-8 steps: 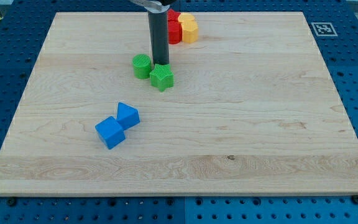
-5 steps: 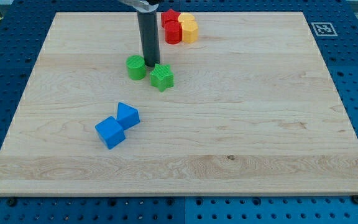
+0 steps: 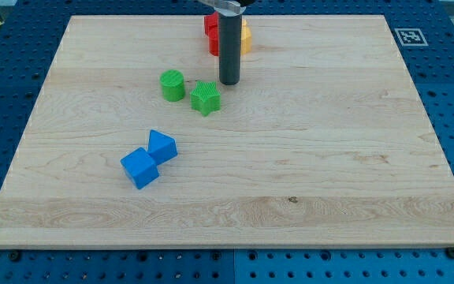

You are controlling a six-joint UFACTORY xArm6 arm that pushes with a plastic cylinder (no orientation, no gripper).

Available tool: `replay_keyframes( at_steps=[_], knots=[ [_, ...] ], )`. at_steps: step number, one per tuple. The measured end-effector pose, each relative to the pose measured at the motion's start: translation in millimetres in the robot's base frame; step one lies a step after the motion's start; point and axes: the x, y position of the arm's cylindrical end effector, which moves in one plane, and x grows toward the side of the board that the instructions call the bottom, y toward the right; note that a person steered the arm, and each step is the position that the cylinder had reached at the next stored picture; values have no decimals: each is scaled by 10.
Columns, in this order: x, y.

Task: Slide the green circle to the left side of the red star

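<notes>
Two blue blocks (image 3: 149,158), touching corner to corner, sit low at the view's left. Up from them the green circle (image 3: 173,84) stands free, the green star (image 3: 205,98) just beside it. My tip (image 3: 228,82) (a bare rod, no jaws) is right of both, touching neither. The rod hides part of the red star (image 3: 211,33) and yellow block (image 3: 246,35) behind.

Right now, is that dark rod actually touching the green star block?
Apart. The camera view shows bare wood between my tip and the green star; my tip sits to the star's upper right, and farther still from the green circle.
</notes>
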Motion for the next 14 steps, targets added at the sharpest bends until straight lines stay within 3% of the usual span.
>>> replay_keyframes(
  at_steps=[5, 8, 10, 12, 14],
  knots=[
    [42, 0],
    [433, 118],
    [850, -260],
    [857, -507],
    [146, -674]
  ],
)
